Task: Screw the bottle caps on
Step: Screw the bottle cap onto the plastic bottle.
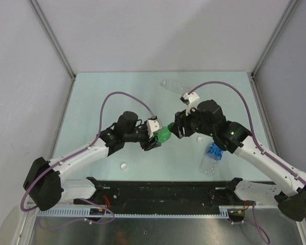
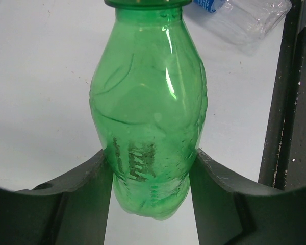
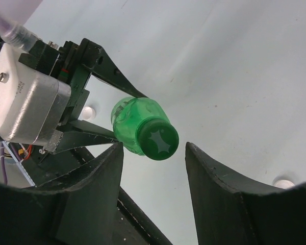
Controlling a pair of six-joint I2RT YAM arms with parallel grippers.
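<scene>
While the left hand (image 2: 152, 159) clamps the lower body of the green bottle (image 2: 150, 102) above the middle of the tabletop (image 1: 117, 97), the right hand (image 3: 154, 153) faces its neck, fingers spread either side of the green cap (image 3: 158, 139) with a gap on both sides. That cap sits on the bottle's mouth and has a star-shaped mark on top. Toward the near edge on the right lies the blue-labelled bottle (image 1: 211, 155), its print too small to read. An unlabelled bottle (image 1: 172, 86) lies by the far edge. One white cap (image 1: 124, 166) rests near the near edge, and a second white cap (image 1: 200, 138) sits beside the right arm.
</scene>
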